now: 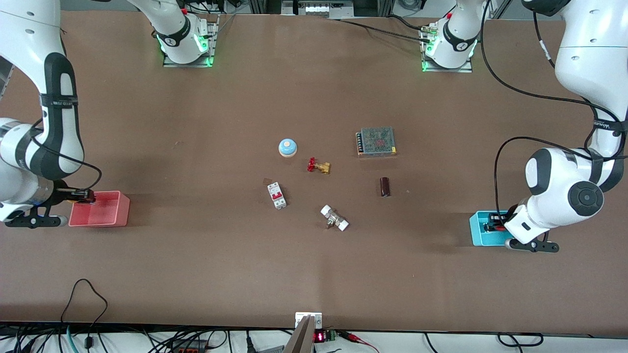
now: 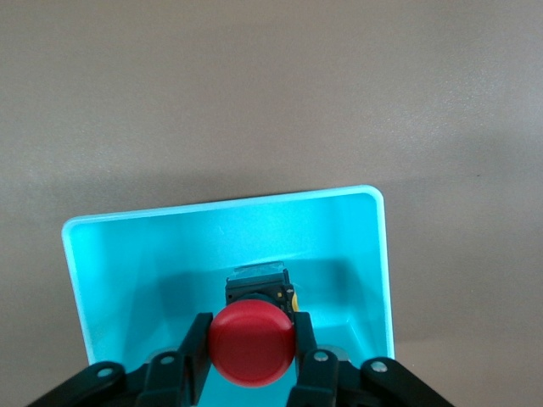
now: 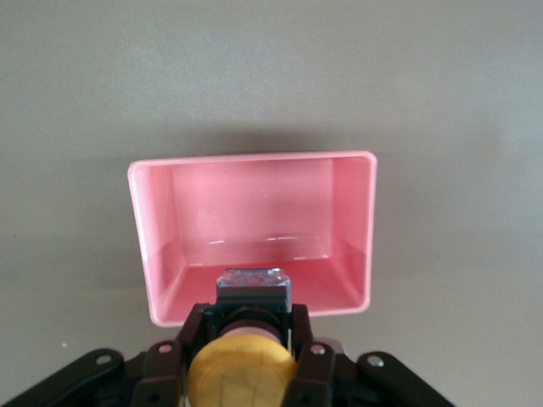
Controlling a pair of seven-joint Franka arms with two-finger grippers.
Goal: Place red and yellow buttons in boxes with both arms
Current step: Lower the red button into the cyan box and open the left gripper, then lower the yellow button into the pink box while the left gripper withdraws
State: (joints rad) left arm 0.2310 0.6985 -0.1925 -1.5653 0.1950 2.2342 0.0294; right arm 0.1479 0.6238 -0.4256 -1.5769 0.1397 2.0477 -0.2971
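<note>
My left gripper (image 2: 252, 326) is shut on the red button (image 2: 252, 345), holding it low inside the cyan box (image 2: 372, 254). In the front view this gripper (image 1: 492, 226) is in the cyan box (image 1: 475, 230) at the left arm's end of the table. My right gripper (image 3: 246, 318) is shut on the yellow button (image 3: 242, 371), with the button's black base over the rim of the pink-red box (image 3: 254, 212). In the front view this gripper (image 1: 82, 196) is at the edge of the pink-red box (image 1: 105, 215) at the right arm's end.
Mid-table lie a blue-domed bell (image 1: 287, 147), a brass valve with a red handle (image 1: 319, 166), a white circuit breaker (image 1: 276, 195), a white-capped fitting (image 1: 334, 218), a dark brown cylinder (image 1: 385, 187) and a mesh-covered power supply (image 1: 376, 141).
</note>
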